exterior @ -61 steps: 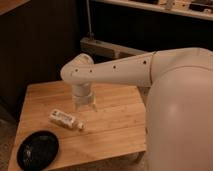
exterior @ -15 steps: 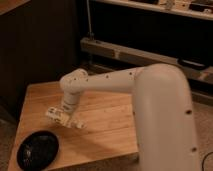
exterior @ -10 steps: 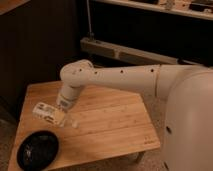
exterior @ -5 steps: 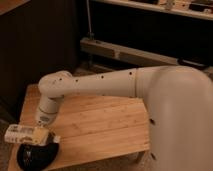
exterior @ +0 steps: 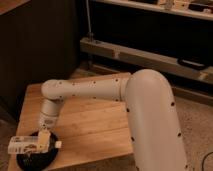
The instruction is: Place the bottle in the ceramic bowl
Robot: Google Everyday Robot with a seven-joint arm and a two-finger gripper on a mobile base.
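At the near left corner of the wooden worktop [exterior: 95,125], the tool [exterior: 44,141] pinches the bottle [exterior: 27,145], holding it lengthwise just above the ceramic bowl [exterior: 35,158]. The bottle's cap points toward the worktop's middle, its other end jutting past the bowl's left rim. The bowl sits close to the worktop's front and left edges; bare wood stretches away to its right and behind. The white arm [exterior: 100,90] reaches across from the right, wrist slanted down.
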